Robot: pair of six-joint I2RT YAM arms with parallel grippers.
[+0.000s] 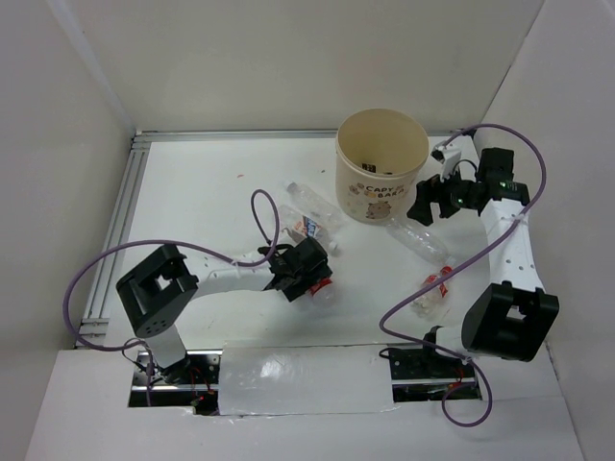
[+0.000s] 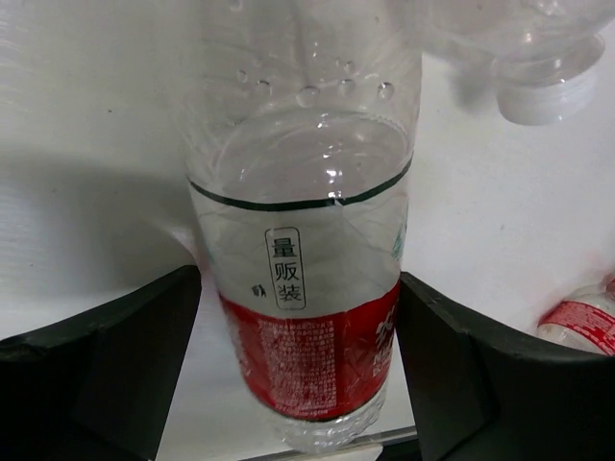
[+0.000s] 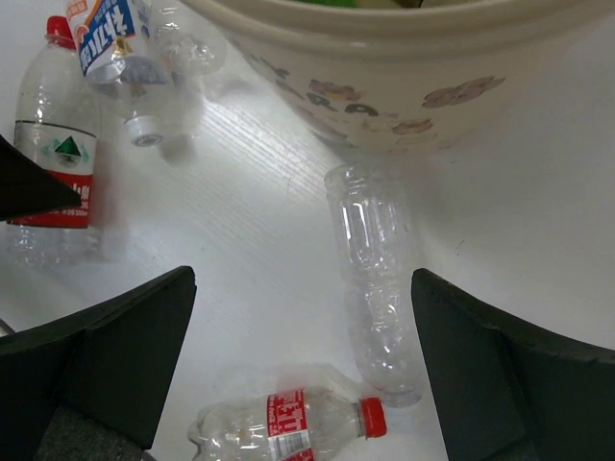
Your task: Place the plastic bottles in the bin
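The cream bin (image 1: 381, 178) with animal print stands at the back centre, its wall filling the top of the right wrist view (image 3: 384, 86). My left gripper (image 1: 307, 277) is open, its fingers on either side of a clear red-labelled bottle (image 2: 303, 288) lying on the table; the right finger touches it and the left stands just off. My right gripper (image 1: 434, 202) is open and empty beside the bin, above an unlabelled clear bottle (image 3: 375, 279). A red-capped bottle (image 3: 288, 427) lies below it. A blue-labelled bottle (image 1: 312, 219) lies left of the bin.
White walls close the table on the left, back and right. A metal rail (image 1: 120, 230) runs along the left edge. Purple cables loop from both arms. Something small and dark lies inside the bin (image 1: 373, 170).
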